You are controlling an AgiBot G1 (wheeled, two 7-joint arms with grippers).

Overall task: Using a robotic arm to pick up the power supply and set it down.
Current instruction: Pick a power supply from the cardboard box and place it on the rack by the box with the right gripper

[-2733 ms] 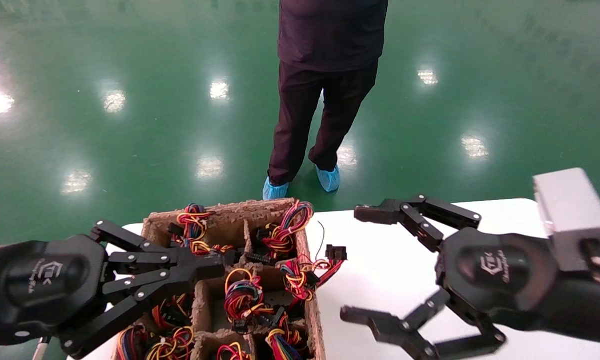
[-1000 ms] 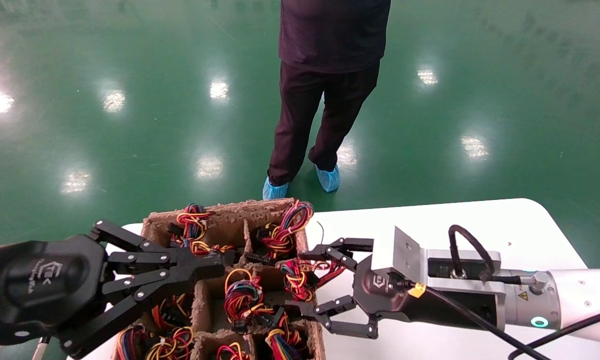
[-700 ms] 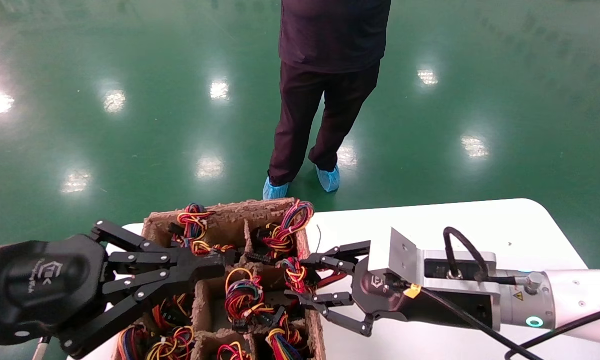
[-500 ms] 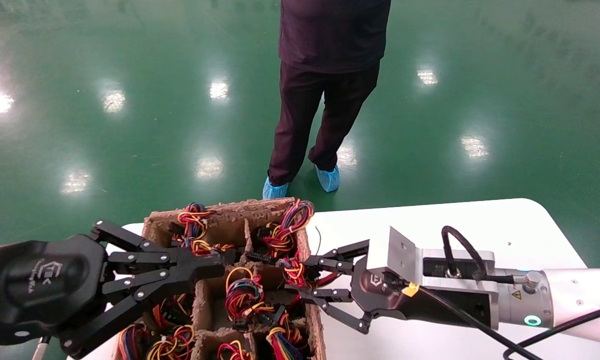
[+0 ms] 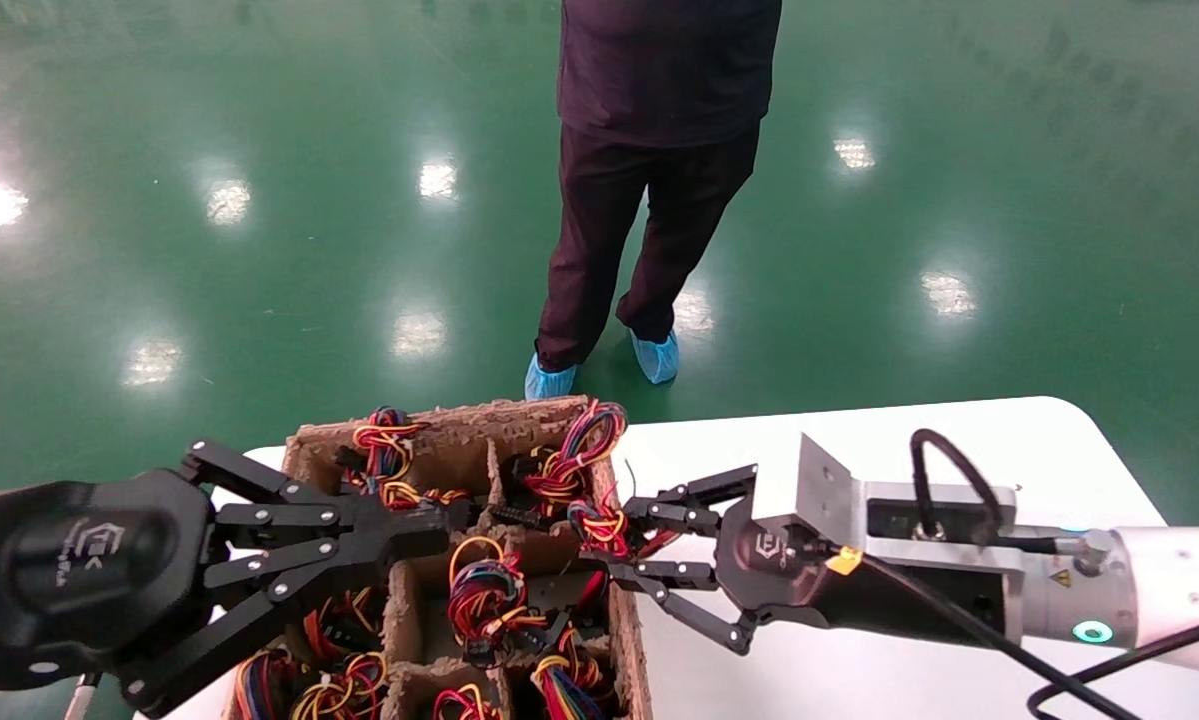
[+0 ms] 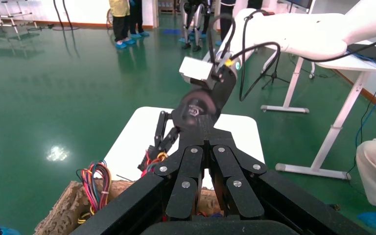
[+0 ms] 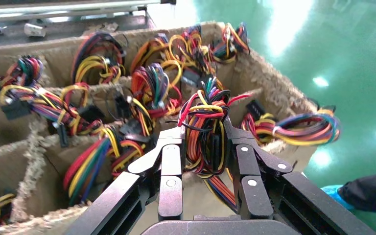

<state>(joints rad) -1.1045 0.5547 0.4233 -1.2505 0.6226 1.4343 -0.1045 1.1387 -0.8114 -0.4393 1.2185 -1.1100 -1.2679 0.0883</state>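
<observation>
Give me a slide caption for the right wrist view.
Right gripper clamps a red, yellow and black wire bundle above the brown divider tray.

A brown pulp-fibre divider tray (image 5: 627, 640) sits on a white worktop (image 5: 859, 440), its compartments crowded with coloured wire bundles (image 5: 484, 590), directly ahead of the right end effector (image 5: 619, 545). Beyond it, a person in dark clothes (image 5: 649, 150) and blue shoe covers (image 5: 656, 355) stands on a glossy green floor (image 5: 259, 150). More people (image 6: 127, 19) and a white-legged table (image 6: 342, 117) show farther off.
</observation>
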